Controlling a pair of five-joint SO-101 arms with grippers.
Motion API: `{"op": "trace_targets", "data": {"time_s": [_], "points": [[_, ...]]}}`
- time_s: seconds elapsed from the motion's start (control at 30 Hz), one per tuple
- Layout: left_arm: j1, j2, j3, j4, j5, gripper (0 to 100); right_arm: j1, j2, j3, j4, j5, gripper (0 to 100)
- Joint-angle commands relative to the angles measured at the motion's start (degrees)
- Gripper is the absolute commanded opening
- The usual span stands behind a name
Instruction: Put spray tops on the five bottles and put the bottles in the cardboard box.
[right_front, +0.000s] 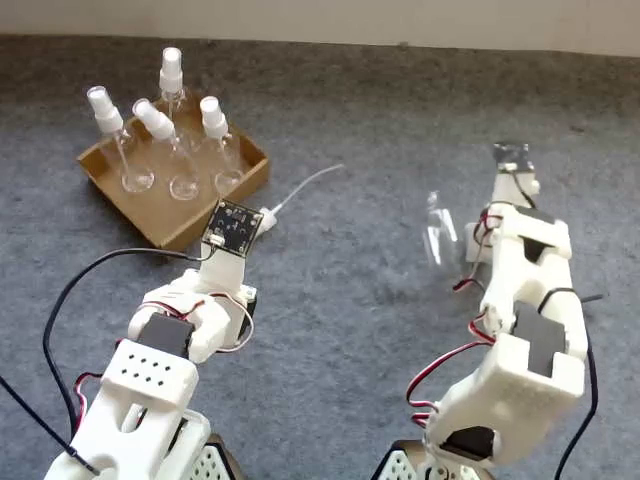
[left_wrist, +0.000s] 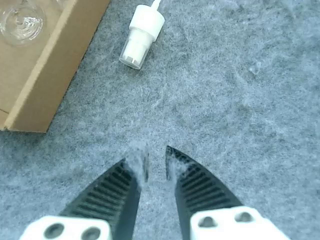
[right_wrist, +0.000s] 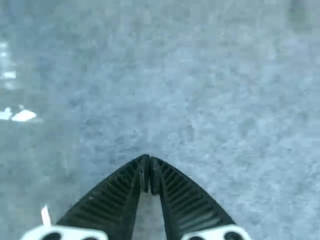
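The cardboard box (right_front: 120, 185) sits at the far left and holds several clear bottles (right_front: 178, 150) with white spray tops on. One bare clear bottle (right_front: 438, 232) lies on its side on the carpet right of centre. A loose white spray top (right_front: 268, 216) lies beside the box's near corner, its thin tube pointing away to the right. My left gripper (left_wrist: 156, 159) hovers a short way before that spray top (left_wrist: 141, 36), slightly open and holding nothing. My right gripper (right_wrist: 149, 172) is shut and empty over bare carpet; in the high view the right gripper (right_front: 512, 156) is just to the right of the bare bottle.
Grey carpet covers the table. The box's cardboard wall (left_wrist: 50, 75) runs close beside the left gripper's path, with a bottle base (left_wrist: 22, 20) behind it. Open carpet lies between the two arms. A pale wall edge (right_front: 320, 20) bounds the far side.
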Motion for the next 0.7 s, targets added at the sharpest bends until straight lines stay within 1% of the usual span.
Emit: {"op": "trace_targets", "data": {"time_s": [0.0,0.27,0.37,0.5,0.67], "points": [[1.0,-1.3,-0.5,0.4,0.6,1,-4.2,-0.9,-4.5,8.6,1.1,0.9],[1.0,-1.3,-2.0,0.5,0.6,1,-11.3,-0.9,-12.9,23.2,1.1,0.9],[0.9,-1.3,-1.9,0.5,0.6,1,-13.3,-0.9,-15.8,24.6,0.4,0.8],[0.9,-1.3,-1.6,0.3,0.6,1,-14.8,-1.0,-17.1,25.1,-5.7,0.6],[0.9,-1.3,-1.6,0.3,0.6,1,-19.3,-4.6,-18.9,32.0,-6.5,0.5]]}}
